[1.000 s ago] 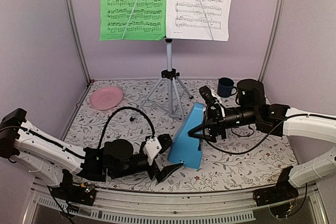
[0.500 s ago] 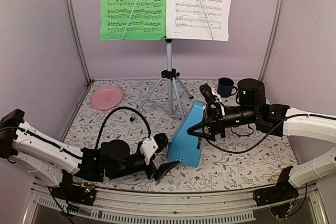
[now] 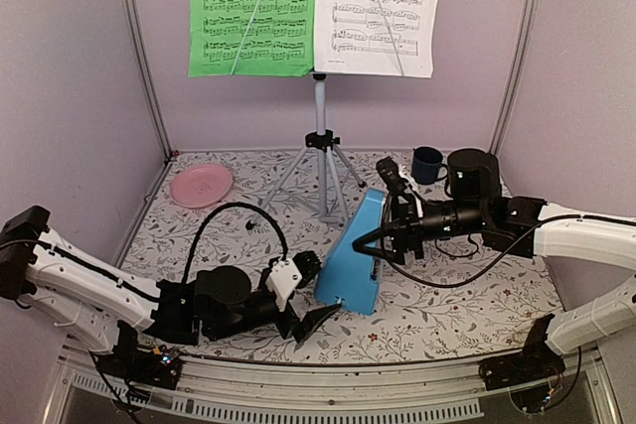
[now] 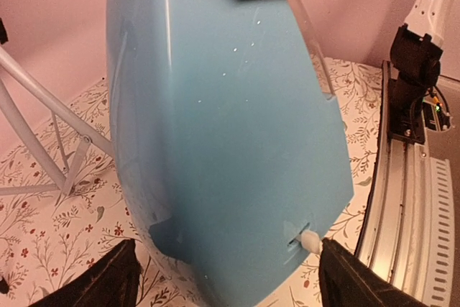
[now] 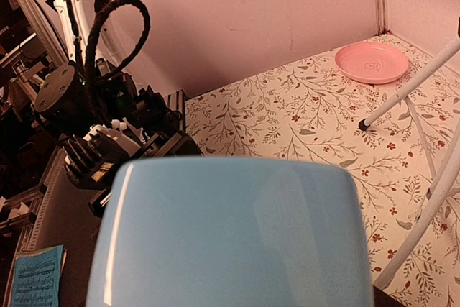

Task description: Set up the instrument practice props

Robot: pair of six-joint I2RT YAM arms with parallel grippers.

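The light-blue pyramid metronome (image 3: 350, 255) is held tilted above the floral table, near the middle front. It fills the left wrist view (image 4: 215, 141) and the bottom of the right wrist view (image 5: 230, 235). My right gripper (image 3: 383, 215) is shut on its narrow top. My left gripper (image 3: 316, 293) is open, with a finger on each side of the metronome's base (image 4: 230, 285). The silver tripod stand (image 3: 320, 136) stands behind, holding a green page (image 3: 253, 12) and a white page (image 3: 378, 7). Its perforated desk is hidden behind the pages.
A pink plate (image 3: 201, 186) lies at the back left and also shows in the right wrist view (image 5: 372, 61). A dark blue mug (image 3: 427, 164) sits at the back right. The tripod legs (image 4: 43, 113) spread just behind the metronome. A black cable (image 3: 238, 211) loops over the left arm.
My right gripper has shifted slightly left and back with the metronome's top, and its base has moved a little left. The left gripper has stayed open by the base.
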